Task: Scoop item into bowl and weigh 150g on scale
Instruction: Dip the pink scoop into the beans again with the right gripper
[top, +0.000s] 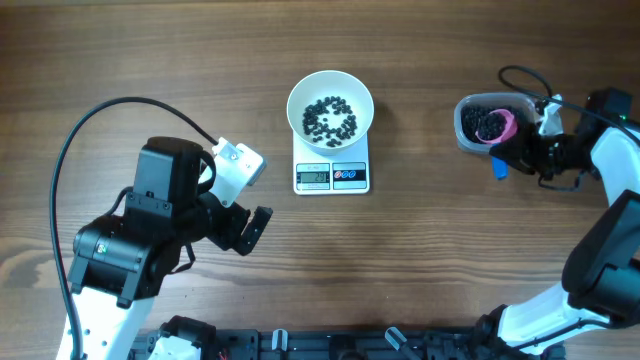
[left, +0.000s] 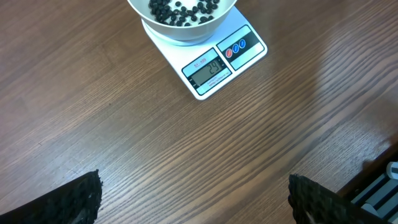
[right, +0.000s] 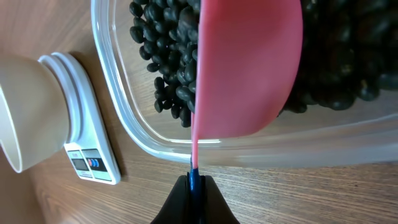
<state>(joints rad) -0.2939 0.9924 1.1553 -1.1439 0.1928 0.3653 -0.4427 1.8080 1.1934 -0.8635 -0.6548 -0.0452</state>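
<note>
The white bowl (top: 294, 103) stands on the scale (top: 350, 176) at mid-table and holds a thin layer of the black item (top: 330, 118). To the right, a clear tub (top: 462, 125) holds a dark pile of the item (top: 483, 122). A pink scoop (top: 506, 125) lies in that pile, with my right gripper (top: 512, 160) shut on its blue handle (right: 195, 180). The scoop's pink back (right: 249, 68) covers part of the pile (right: 165, 56). My left gripper (top: 252, 226) hangs open over bare wood, left of and nearer than the scale (left: 217, 65), its fingers (left: 81, 199) wide apart.
A black cable (top: 110, 115) loops over the left side of the table. The right arm (top: 610, 230) runs down the right edge. A black rail (top: 330, 345) lines the near edge. Bare wood lies between the scale and the tub.
</note>
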